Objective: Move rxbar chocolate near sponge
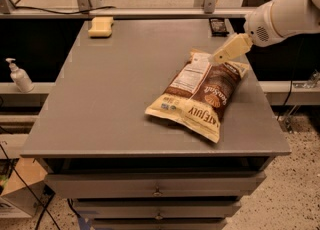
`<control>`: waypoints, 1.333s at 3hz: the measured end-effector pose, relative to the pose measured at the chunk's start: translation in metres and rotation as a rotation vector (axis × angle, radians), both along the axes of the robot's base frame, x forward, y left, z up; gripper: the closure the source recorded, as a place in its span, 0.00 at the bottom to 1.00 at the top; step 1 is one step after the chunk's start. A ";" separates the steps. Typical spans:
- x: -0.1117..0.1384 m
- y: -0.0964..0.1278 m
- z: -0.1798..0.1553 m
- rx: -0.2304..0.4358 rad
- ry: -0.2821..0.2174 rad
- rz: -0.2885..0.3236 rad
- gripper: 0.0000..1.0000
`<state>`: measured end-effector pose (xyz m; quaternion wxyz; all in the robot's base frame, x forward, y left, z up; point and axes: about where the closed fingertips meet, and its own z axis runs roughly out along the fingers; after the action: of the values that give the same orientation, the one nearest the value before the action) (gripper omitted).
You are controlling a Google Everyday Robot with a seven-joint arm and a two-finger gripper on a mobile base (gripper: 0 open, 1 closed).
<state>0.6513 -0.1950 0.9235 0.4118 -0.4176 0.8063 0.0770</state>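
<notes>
Nearest, drawer fronts [157, 184] under the gray table [110, 109]. On the near-right part of the tabletop, a large cream-and-brown chip bag [200, 96], lying flat, slanted from near-left up toward far-right. Off to the view's left, on a lower ledge apart from the table, a white pump bottle [20, 76], upright. Just over the far end of the chip bag, the gripper [219, 57], cream-coloured, reaching in from the view's right on a white arm [285, 16], angled down and leftward, tip close above the bag's upper edge; touching it or not, cannot tell. Wide or narrow, likewise cannot tell. Farther back, almost straight behind that tip, the rxbar chocolate [218, 26]: dark, flat, lying at the table's far edge near the right corner, apart from the gripper, with a strip of bare tabletop between. Not touching the chip bag either. Farthest left along the same far edge, at the left corner, the sponge [100, 26]: pale yellow, flat on the table, well apart from the rxbar chocolate.
</notes>
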 end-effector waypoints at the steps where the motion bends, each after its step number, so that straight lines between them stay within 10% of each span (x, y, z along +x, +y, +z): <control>1: 0.021 0.005 -0.008 0.050 -0.033 -0.006 0.00; 4: 0.125 -0.006 -0.037 0.234 -0.125 -0.133 0.00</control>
<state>0.7768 -0.2014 0.8867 0.5114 -0.3165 0.7904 0.1168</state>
